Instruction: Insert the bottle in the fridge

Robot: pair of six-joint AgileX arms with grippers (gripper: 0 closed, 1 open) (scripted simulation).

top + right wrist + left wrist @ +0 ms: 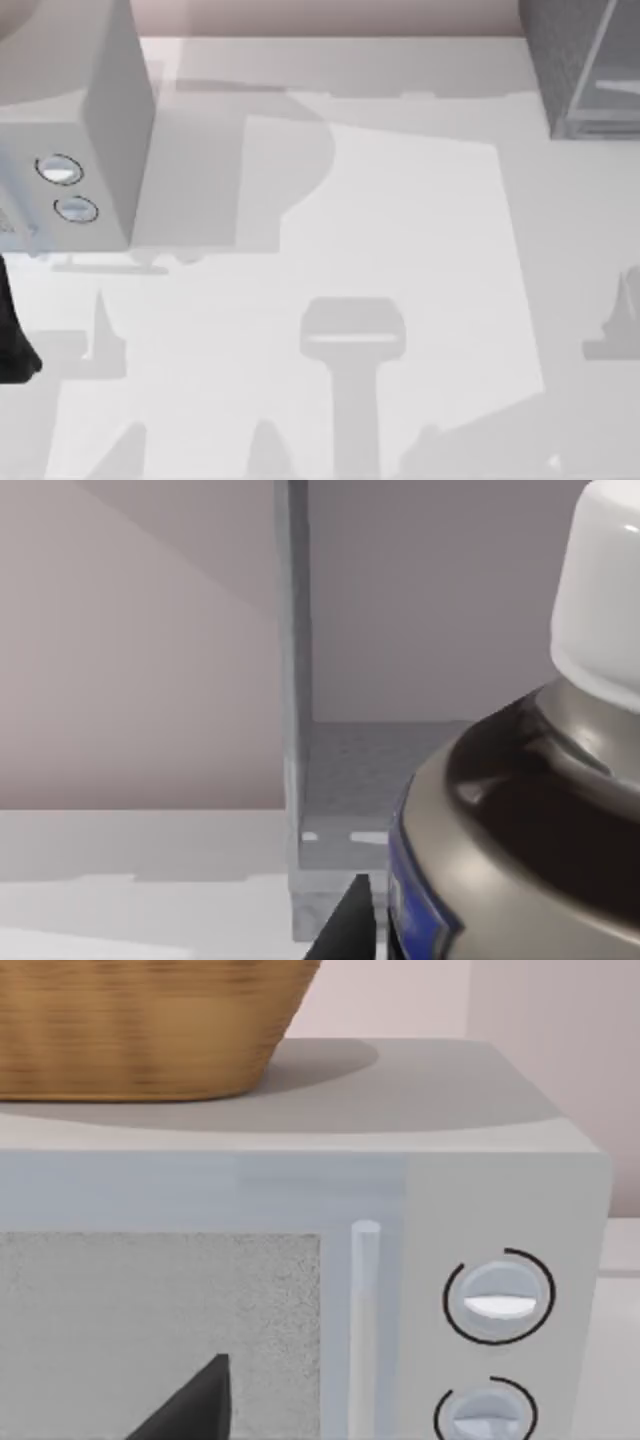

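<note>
**Right wrist view: bottle carried close to the fridge**

Right wrist view has the bottle (520, 820) large and near the lens, white cap uppermost, dark shoulder and a strip of blue label showing. A dark fingertip (350, 925) sits just beside the label, so I judge the right gripper is carrying the bottle, though the fingers' clench on it cannot be told for certain. Beyond it stands the fridge (330, 780), with a pale vertical frame edge and a speckled grey floor inside (the compartment looks open toward the bottle).

To do this step well, I would keep the bottle upright, line it up inside the frame edge, move it in over the speckled floor and let it down gently before letting go.

From above, the fridge (585, 70) occupies the far right corner of the pale grey tabletop (400, 250). A light grey microwave (70, 130) with 2 dials stands at far left; the left wrist view shows a wicker basket (140, 1025) on top of it, against a pinkish wall. The left arm's dark body (12, 330) is at the left edge, idle.
</note>
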